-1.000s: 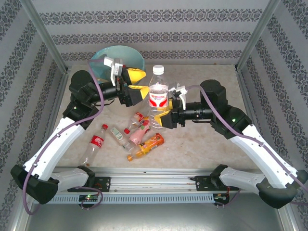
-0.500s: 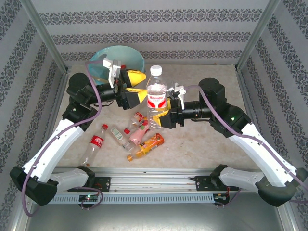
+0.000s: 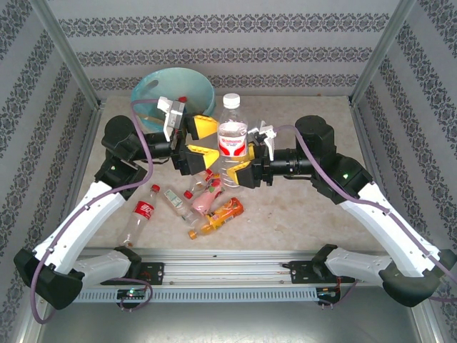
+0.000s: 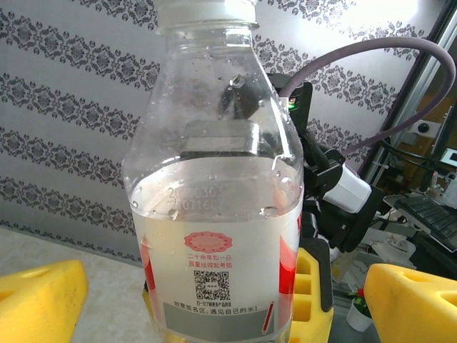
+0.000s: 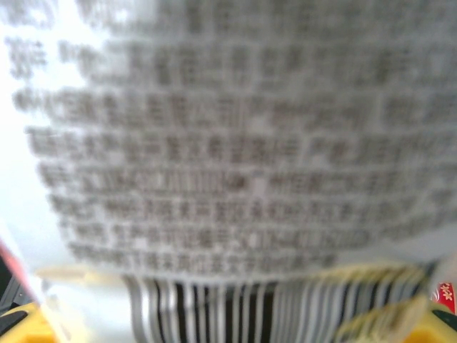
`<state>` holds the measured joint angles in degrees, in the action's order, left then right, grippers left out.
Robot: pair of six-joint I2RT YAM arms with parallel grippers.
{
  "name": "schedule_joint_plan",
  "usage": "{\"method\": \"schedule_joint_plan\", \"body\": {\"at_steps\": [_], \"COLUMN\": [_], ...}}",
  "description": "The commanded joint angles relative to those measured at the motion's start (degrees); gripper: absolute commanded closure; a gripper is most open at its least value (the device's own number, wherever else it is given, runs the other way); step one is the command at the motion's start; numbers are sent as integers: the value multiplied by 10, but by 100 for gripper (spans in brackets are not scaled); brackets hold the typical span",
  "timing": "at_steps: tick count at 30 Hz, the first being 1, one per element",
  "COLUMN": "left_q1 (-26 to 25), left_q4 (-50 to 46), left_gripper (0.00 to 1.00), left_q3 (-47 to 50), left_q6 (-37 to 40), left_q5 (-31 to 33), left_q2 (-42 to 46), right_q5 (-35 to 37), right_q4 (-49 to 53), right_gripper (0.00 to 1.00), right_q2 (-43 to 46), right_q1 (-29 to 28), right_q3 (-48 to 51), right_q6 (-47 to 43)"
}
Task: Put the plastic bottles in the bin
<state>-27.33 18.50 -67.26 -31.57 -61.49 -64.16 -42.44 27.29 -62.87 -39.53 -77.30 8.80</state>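
Left gripper (image 3: 202,140) has moved in closer, yellow fingers spread, just beside the water bottle (image 3: 232,141). Right gripper (image 3: 248,153) is clamped on it, upright, near the bin (image 3: 171,71). Clear round plastic, white cap, red-white label.

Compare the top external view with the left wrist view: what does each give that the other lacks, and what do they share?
Top external: the round blue-green bin at the far side, and small clear plastic bottles lying on the table. Left wrist: the printed QR code and the droplets inside. Both: the upright clear white-capped bottle held by the right gripper, with the open left gripper spread either side of it.
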Motion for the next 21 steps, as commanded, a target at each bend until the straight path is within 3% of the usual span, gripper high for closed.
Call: {"method": "schedule_joint_plan", "body": {"at_steps": [1,4,10,15,17,21], "left_q1": [-4,-5,-5,-5,-5,-5], "left_q4": [43,74,66,60,83,109], "left_gripper": [0,1,7,22,22,13], "left_q3": [-3,-5,-5,-2,4,5], "left_q6": [-26,-55,-40,-34,-50,-78], "left_q5": [-13,-20,-21,-20,-19,-25], "left_q2": [-15,-34,-27,-22,-25,-41], "right_q5": [-9,0,20,27,22,2], "right_q4": [-16,-11,-6,-8,-11,-26], "right_gripper": [45,44,41,38,38,39], "right_q2": [-15,-31,-39,-35,-38,-45], "right_q1": [-8,-25,-31,-31,-31,-34], "right_q3": [-23,-32,-41,-37,-36,-38], "right_q6": [5,1,-6,-5,-4,7]}}
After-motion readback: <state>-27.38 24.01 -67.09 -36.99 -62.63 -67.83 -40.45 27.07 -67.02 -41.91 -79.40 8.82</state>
